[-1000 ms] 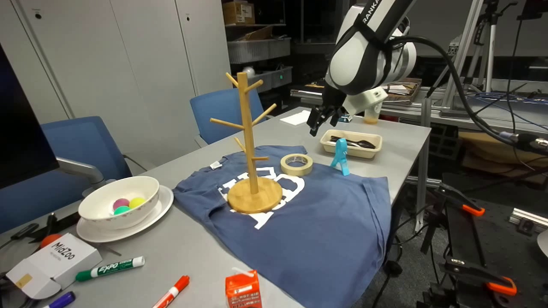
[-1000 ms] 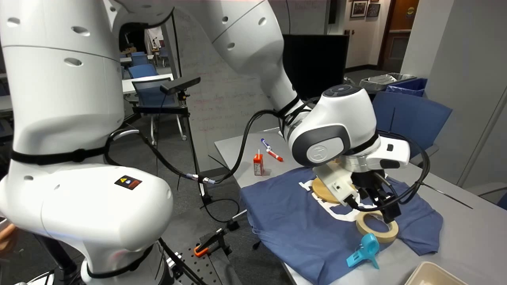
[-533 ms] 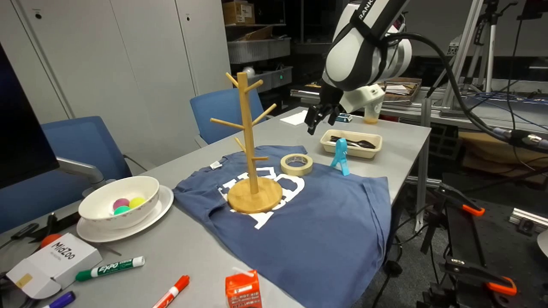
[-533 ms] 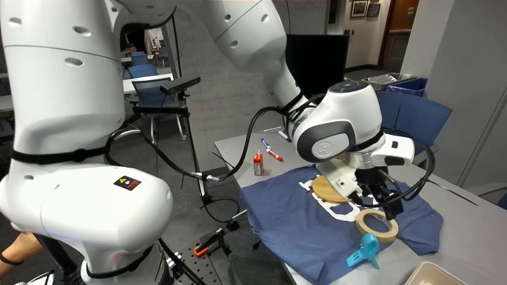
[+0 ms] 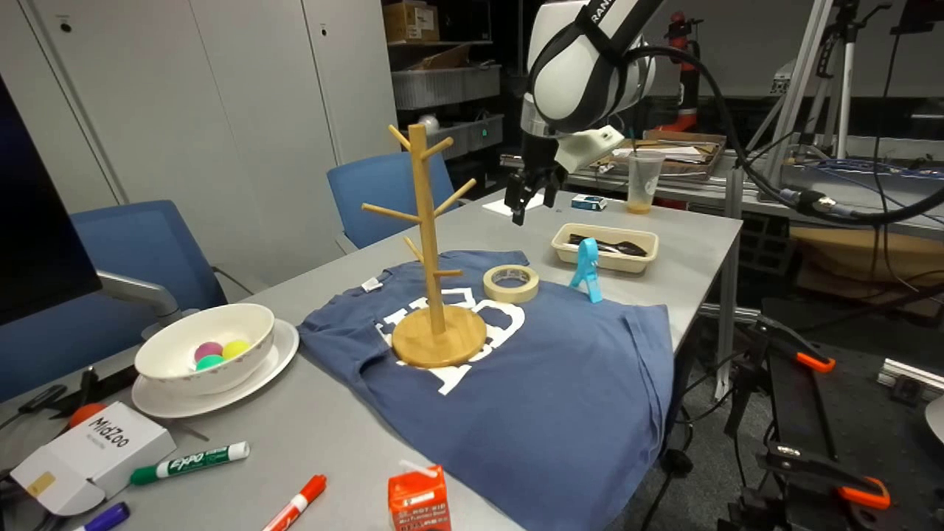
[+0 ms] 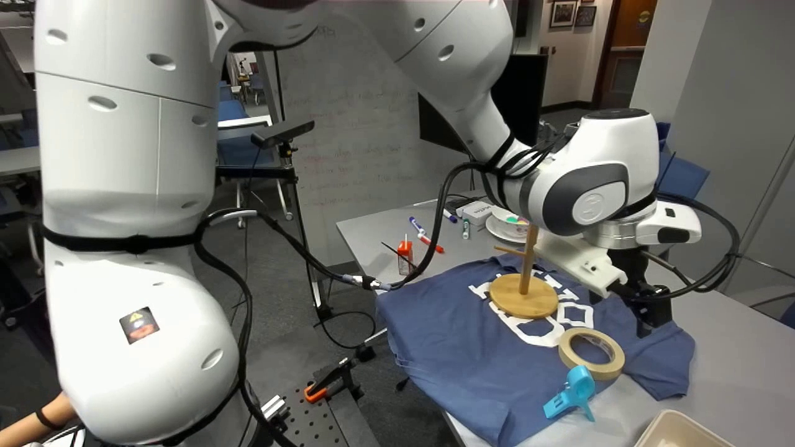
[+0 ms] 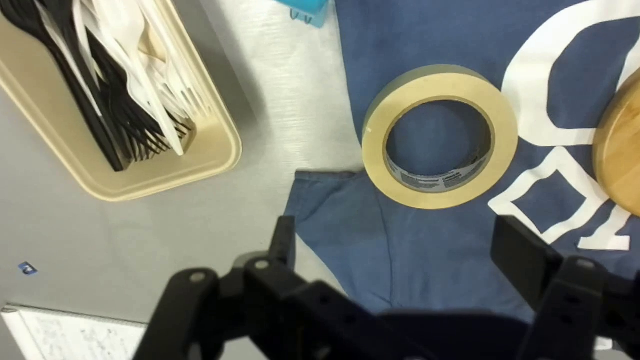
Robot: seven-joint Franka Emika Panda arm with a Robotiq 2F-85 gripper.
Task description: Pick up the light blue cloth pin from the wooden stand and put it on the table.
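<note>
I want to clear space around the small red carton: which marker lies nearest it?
The red marker, the only one of that colour: it lies closest to the carton; the green marker and blue markers lie farther away.

Looking across the light grey rectangular table (image 5: 324, 428), I see the tan wooden tree-shaped stand (image 5: 429, 243) on the flat dark blue printed cloth (image 5: 549, 383), with the beige ring-shaped tape roll (image 5: 511, 296) behind it and to its right. The light blue two-legged plastic clothespin (image 5: 587, 258) stands further right, at the cloth's edge, before the beige rectangular tray (image 5: 623, 264) with black and white plastic cutlery (image 5: 625, 248) in it. To the left, a white round bowl (image 5: 173, 343) sits on a white round plate (image 5: 284, 352), and a red boxy carton (image 5: 419, 501) rests nearer me than the stand.
</note>
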